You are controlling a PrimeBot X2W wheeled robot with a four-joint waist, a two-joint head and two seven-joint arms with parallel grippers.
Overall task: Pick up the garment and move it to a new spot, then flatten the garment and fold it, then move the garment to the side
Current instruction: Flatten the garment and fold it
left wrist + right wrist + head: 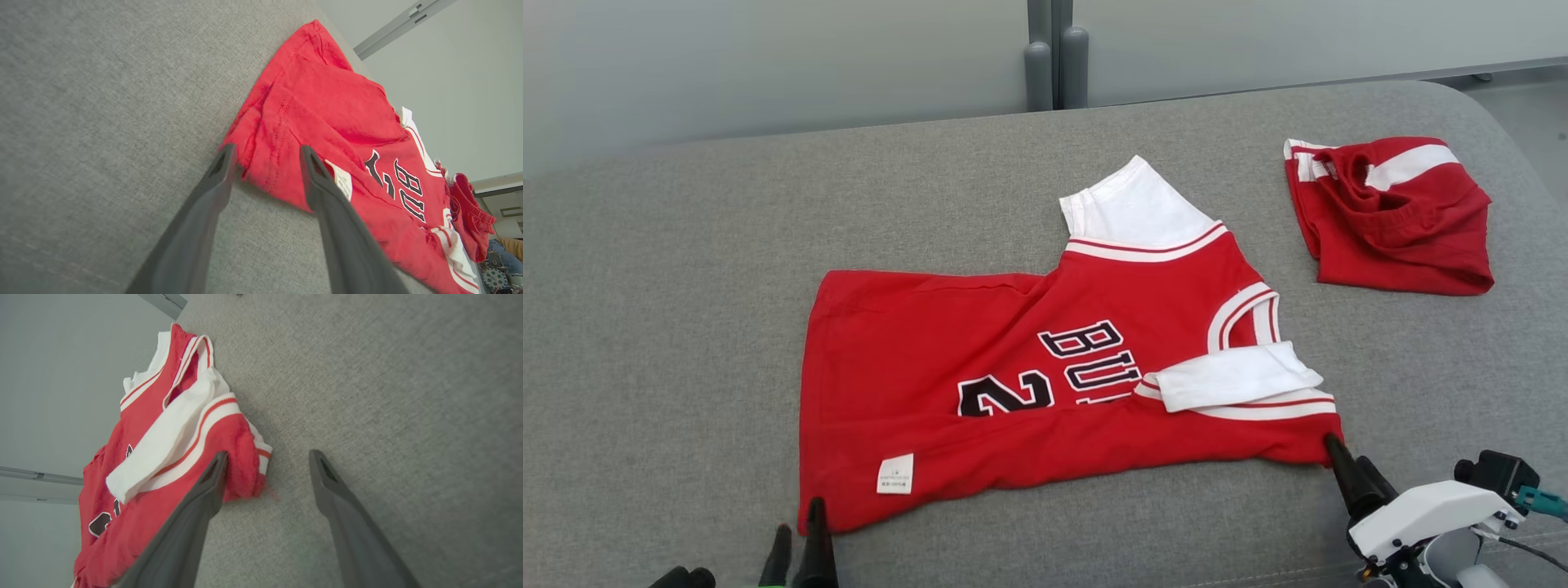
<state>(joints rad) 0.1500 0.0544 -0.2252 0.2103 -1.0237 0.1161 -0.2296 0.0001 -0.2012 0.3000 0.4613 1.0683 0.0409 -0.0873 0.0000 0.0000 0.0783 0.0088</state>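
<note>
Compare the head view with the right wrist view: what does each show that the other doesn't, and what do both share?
Head view, not right wrist: crumpled red shorts with a white stripe, and the left gripper at the red basketball jersey's hem. Right wrist, not head: the wide gap between the right gripper's dark fingers, shoulder corner just inside. Both: that jersey, its white sleeve, the grey fabric cushion.

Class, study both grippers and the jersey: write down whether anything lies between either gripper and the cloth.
Nothing visible does. The left gripper, open, straddles a hem corner of the jersey. The right gripper, open, sits at the shoulder corner, one finger against the cloth.
</note>
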